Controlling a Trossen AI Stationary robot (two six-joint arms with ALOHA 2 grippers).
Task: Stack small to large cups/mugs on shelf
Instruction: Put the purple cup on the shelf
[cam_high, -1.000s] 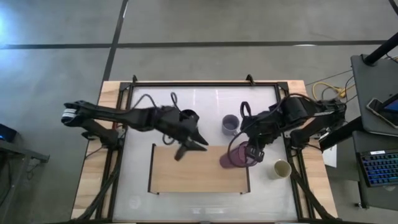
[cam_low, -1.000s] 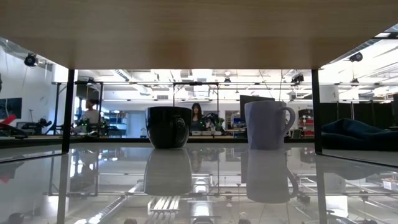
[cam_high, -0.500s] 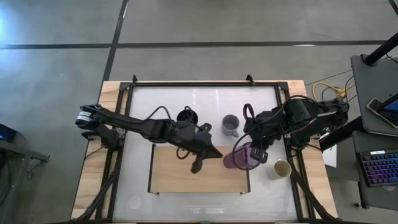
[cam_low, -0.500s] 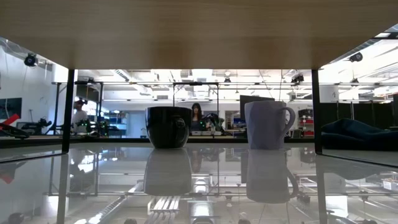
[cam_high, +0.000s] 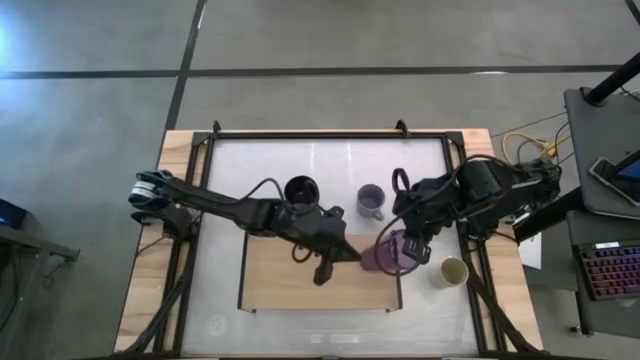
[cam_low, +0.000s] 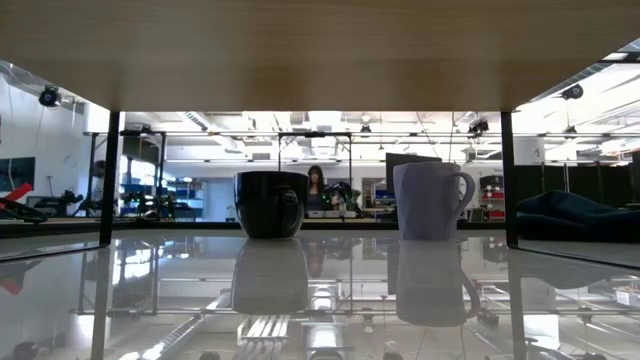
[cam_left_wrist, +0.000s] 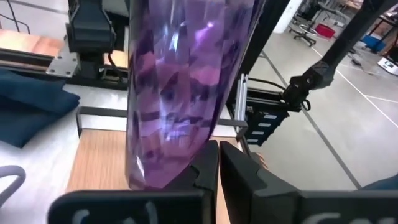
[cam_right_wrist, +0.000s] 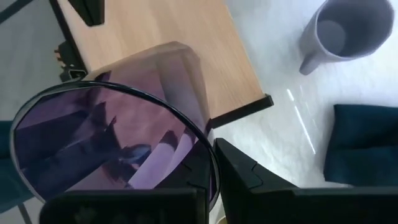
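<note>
Purple cup (cam_high: 385, 252) sits clamped in right tool (cam_high: 408, 250), left tool (cam_high: 345, 258) beside.

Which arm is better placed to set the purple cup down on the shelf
Right. The right gripper already grips the purple cup over the shelf end; the left gripper hovers beside it, shut.

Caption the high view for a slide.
Right gripper holds purple cup over shelf; left gripper alongside.

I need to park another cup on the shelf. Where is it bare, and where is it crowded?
The shelf is bare from its left bracket to the middle. Its right end is crowded: the right gripper holds the purple cup there, with the left gripper beside it.
</note>
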